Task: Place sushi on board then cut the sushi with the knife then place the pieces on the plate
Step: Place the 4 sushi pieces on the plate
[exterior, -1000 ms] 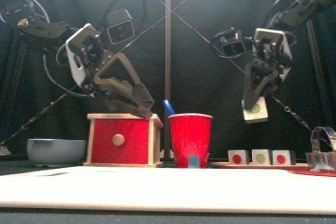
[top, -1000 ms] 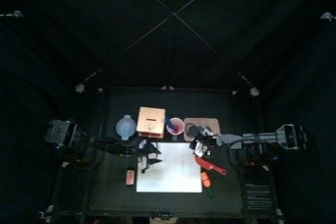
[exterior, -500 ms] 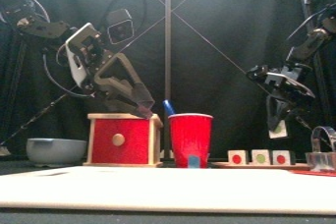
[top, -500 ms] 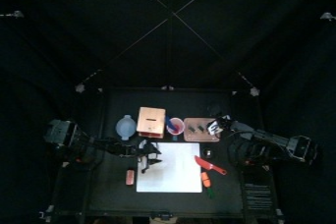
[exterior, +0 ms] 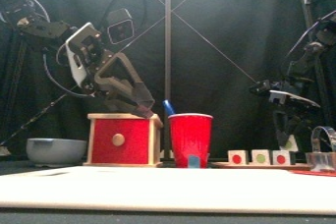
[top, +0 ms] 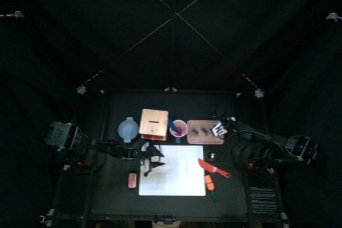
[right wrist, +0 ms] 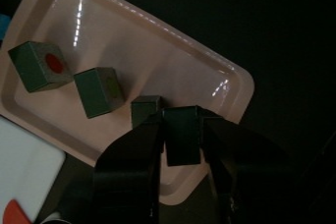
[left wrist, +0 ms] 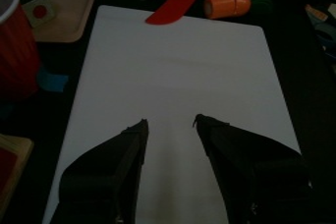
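Three dark green sushi pieces point(right wrist: 42, 63) lie apart on the pink tray point(right wrist: 157, 46). A fourth, the held sushi piece point(right wrist: 180, 138), sits between the jaws of my right gripper point(right wrist: 179, 120), low over the tray's near rim, and the gripper is shut on it. From the front, three pieces point(exterior: 258, 156) show in a row on the tray, with the right gripper point(exterior: 284, 138) just above the rightmost. My left gripper point(left wrist: 171, 122) hovers open and empty over the white board point(left wrist: 171, 81). The red knife point(left wrist: 175, 0) lies across the board's right edge.
The wooden box point(exterior: 125, 140) with its red drawer, the red cup point(exterior: 191, 140) holding a blue knife point(exterior: 167, 107), and the blue-grey bowl point(exterior: 55, 149) stand along the back. A metal cutter point(exterior: 323, 149) is at far right. An orange toy point(left wrist: 226, 4) lies by the red knife.
My right arm has swung from beside the board back to the pink tray and come down low over it with the sushi piece. The left arm has not moved.
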You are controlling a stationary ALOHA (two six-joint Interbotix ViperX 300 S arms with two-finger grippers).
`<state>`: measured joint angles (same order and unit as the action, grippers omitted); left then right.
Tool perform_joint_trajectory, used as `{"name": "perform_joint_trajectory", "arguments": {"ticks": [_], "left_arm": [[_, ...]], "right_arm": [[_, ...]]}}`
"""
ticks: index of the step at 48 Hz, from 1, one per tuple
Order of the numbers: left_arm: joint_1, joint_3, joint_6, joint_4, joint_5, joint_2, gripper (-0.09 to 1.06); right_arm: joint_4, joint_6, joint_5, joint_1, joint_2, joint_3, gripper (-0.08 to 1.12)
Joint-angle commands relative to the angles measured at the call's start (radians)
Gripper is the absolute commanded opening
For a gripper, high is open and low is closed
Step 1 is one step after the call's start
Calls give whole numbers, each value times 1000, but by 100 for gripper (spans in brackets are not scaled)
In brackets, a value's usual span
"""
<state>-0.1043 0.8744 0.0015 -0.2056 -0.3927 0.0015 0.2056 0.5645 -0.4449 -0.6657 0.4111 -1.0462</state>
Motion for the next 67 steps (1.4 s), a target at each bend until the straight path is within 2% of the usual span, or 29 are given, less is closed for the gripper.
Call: {"name": "perform_joint_trajectory", "arguments": {"ticks": [1, 23, 28, 36, 43, 61, 67], "left_arm": [[2, -18, 0, 0, -3, -6, 82], [0, -9, 0, -2, -3, -5, 82], [0, -9, -2, 0, -5, -6, 82], [-2, -9, -2, -2, -5, -6, 82], [-2, -8, -2, -2, -3, -6, 82], [0, -9, -2, -2, -5, -5, 82], [0, -9, 0, 0, -5, -6, 82]], "right_arm": [[5, -2, 9, -15, -2, 8, 60], [0, -5, 86, -67, -52, -31, 61], [-3, -5, 95, -67, -54, -31, 65], [-9, -3, 94, -67, -52, -35, 80], [-5, -3, 95, -67, -51, -34, 84], [44, -11, 81, -58, 52, 15, 84], [71, -11, 84, -11, 110, 37, 84]]}}
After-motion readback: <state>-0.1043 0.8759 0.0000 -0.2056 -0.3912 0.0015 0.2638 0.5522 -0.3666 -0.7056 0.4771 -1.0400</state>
